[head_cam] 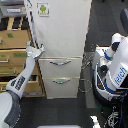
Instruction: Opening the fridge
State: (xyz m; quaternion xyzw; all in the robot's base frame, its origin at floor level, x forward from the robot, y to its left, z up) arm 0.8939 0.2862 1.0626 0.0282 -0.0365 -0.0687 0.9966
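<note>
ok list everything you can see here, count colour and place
fridge: 1, white, centre, door shut
sticker: 1, green figure, fridge door's top left
drawers: 2, white with silver handles, below the door
cabinet: 1, tan wood, exterior view's left of fridge
other robot: 1, white and blue, exterior view's right
floor: dark grey
arm: 1, grey and white, lower left
gripper: 1, at fridge's left edge; open or shut unclear

Even, diffuse indoor lighting; the source itself is out of frame. The white fridge (62, 30) is the brightest surface, its door nearly washed out but without sharp glare. Beside and below the fridge the dark floor (102, 25) loses detail. Resolution is low; edges appear soft and blocky throughout.
</note>
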